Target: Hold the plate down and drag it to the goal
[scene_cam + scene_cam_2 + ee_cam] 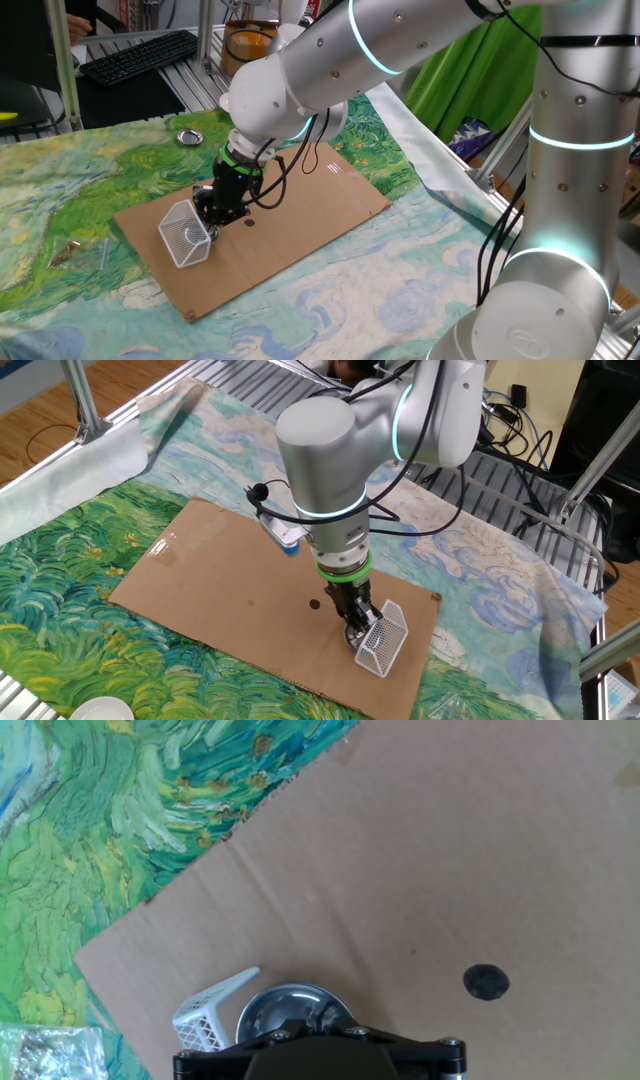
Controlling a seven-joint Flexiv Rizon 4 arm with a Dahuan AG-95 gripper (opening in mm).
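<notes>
Your goal [186, 236] stands upright near the cardboard's [330, 205] front-left corner, the plate [291, 1014] touching its mouth. Your gripper [213, 218] bears on the plate; finger spread can't be told. Rightward, bare cardboard runs past the black dot [486, 982].

So the table [60, 190] we're working on is covered with a painted cloth [60, 570], all green and blue swirls. Lying flat on that, right under the hand, we've got a big brown cardboard sheet [300, 215]. Well away from the hand, out past the cardboard's far edge, a second small steel dish [188, 136] sits straight on the cloth. A white dish [103, 710] peeks in at the table's near edge in the other fixed view.
</notes>
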